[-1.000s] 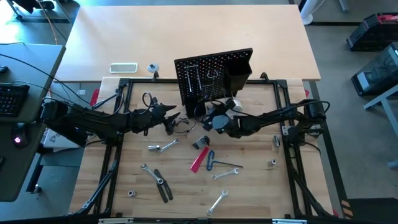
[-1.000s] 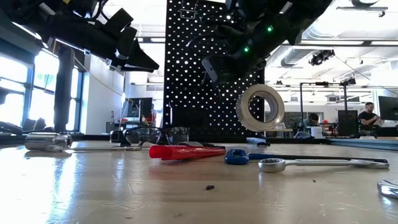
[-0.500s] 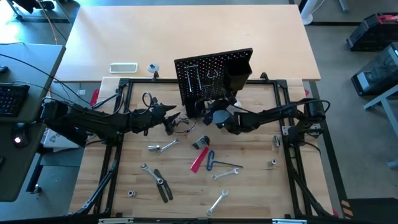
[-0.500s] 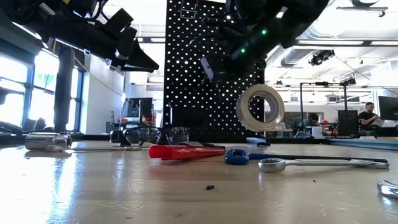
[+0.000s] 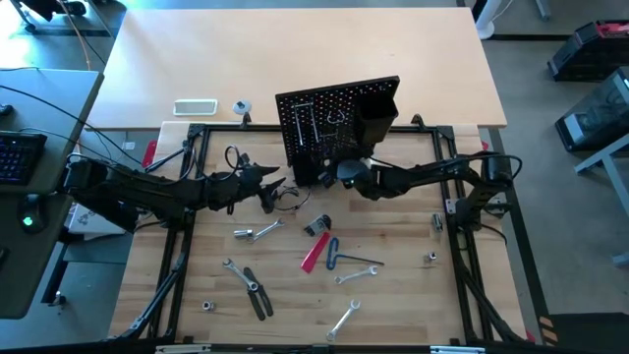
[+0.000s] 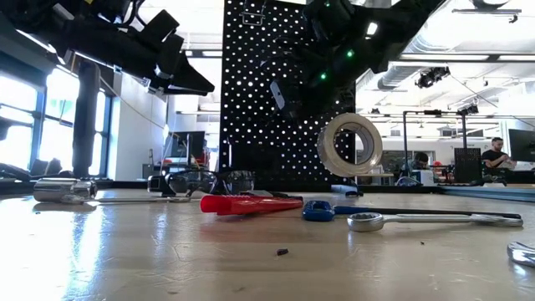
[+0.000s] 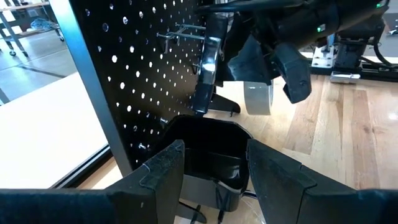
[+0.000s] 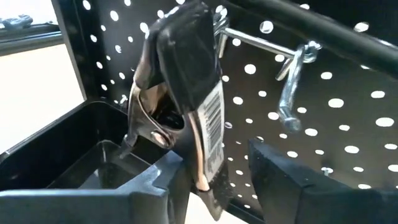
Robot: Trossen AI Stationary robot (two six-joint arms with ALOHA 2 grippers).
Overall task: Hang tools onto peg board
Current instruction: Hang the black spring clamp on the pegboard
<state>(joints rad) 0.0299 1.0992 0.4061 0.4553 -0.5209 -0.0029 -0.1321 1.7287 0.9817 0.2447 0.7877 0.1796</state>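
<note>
A red-handled cutter point(image 5: 315, 253) and silver wrenches point(image 5: 355, 273) lie on the worktop point(image 5: 393, 295). The left gripper point(image 5: 278, 183) hangs open and holds nothing. Farther back, the right gripper point(image 5: 332, 175) is open beside a black-handled spring clamp hanging on a hook of the peg board point(image 5: 314, 118).

black-handled spring clamp with barcode label hangs on a peg board point(image 8: 348, 106) hook point(image 8: 261, 43), handles between right pincer point(image 8: 214, 180) fingers, jaws apart. silver hook point(image 8: 291, 93) beside; black bin point(image 8: 68, 149) below.
</note>
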